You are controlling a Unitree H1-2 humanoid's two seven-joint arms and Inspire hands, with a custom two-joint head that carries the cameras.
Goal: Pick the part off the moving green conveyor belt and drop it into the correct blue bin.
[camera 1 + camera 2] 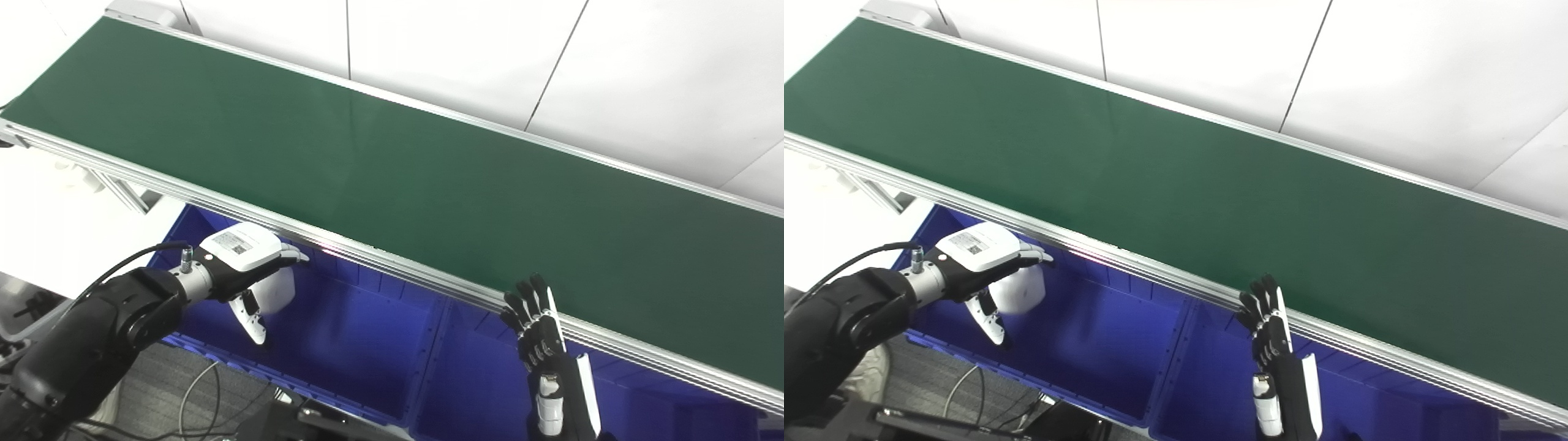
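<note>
The green conveyor belt [392, 159] runs from upper left to lower right and carries no part. My left hand [245, 260] hovers over the left blue bin [343, 331], with its fingers stretched out and its thumb hanging down and apart. A white rounded part [277, 291] sits right under its palm, above the bin floor; I cannot tell whether the hand still touches it. My right hand [538, 324] is open and empty, with its fingers pointing up, beside the belt's near rail and above the right blue bin [478, 380].
The belt's aluminium near rail [392, 263] runs just above both bins. A divider wall [432, 349] separates the two bins. White wall panels stand behind the belt. Cables and grey floor lie at the bottom left.
</note>
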